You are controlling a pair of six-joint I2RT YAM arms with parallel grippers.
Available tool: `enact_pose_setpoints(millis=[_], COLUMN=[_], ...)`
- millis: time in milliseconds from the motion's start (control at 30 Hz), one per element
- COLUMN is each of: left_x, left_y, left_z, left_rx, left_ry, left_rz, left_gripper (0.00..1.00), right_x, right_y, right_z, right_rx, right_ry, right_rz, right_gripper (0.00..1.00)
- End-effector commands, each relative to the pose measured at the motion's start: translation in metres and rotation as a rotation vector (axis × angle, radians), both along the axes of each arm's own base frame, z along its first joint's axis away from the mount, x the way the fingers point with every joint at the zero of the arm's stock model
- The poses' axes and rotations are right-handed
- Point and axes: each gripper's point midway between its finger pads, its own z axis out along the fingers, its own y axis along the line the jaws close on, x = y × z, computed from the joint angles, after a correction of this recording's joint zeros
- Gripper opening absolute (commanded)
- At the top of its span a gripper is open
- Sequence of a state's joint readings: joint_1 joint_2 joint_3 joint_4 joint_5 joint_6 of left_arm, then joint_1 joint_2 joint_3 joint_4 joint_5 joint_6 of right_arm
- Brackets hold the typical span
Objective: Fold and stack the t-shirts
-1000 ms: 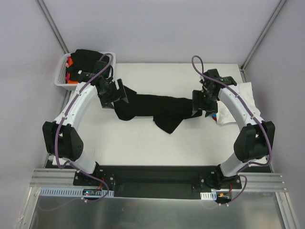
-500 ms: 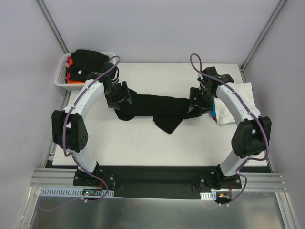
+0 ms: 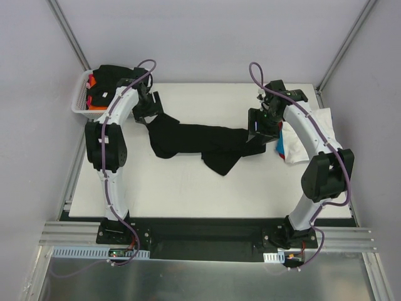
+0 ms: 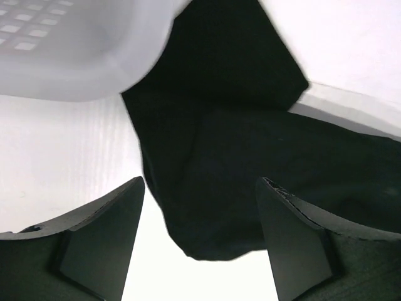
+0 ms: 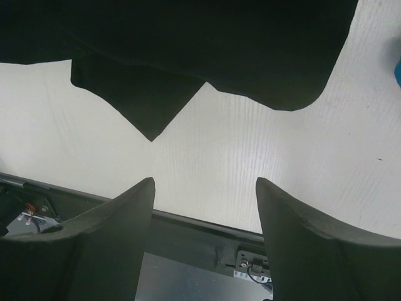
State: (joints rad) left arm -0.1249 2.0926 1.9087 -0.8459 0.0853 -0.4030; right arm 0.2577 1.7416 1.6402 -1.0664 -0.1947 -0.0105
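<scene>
- T-shirt [image 3: 200, 141], black, lies crumpled and stretched across the white table [image 3: 182, 188].
- Left gripper [image 4: 199, 185] above its left end, jaws apart, empty.
- Right gripper [image 5: 204, 183] released too, empty.

Plain black all over the t-shirt [image 3: 200, 141] across the middle of the white table [image 3: 188, 188]. At ten o'clock, white mesh on the basket [image 3: 79, 103], with black cloth [image 3: 116, 75], orange cloth [image 3: 92, 80] and red cloth [image 3: 95, 100] inside. At three o'clock, a white shirt [image 3: 316, 125], with blue cloth [image 3: 281, 149] at its nine o'clock edge. White links and black joints on the left arm [image 3: 122, 103] and right arm [image 3: 307, 132], purple cables [image 3: 252, 72] along them. Matte black on the left gripper [image 4: 200, 185] and right gripper [image 5: 203, 185]. Pale grey walls [image 3: 207, 37]. At six o'clock, a black base plate [image 3: 200, 232] and silver rails [image 3: 338, 235].
</scene>
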Motion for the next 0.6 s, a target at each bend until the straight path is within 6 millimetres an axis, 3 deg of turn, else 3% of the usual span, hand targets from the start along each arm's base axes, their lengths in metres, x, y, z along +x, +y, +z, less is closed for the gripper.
enact_pose_setpoints(millis=[0,300,567], left_x=[-0.013,-0.052,-0.069], left_y=[0.015,0.002,-0.018], left_z=[-0.005,-0.032,-0.026], left_rx=[0.110,0.020,-0.075], left_ry=[0.053,0.168,0.176], left_rz=[-0.050,-0.020,-0.028], left_gripper=[0.72,0.70,0.71], right_x=[-0.005,0.002,-0.005], right_y=[-0.009,-0.002,0.000], right_z=[0.011,0.012,0.007], right_rx=[-0.031,0.009,0.033], right_ry=[-0.003,0.001,0.018], right_rz=[0.028,0.008,-0.003], right_gripper=[0.69,0.69,0.69])
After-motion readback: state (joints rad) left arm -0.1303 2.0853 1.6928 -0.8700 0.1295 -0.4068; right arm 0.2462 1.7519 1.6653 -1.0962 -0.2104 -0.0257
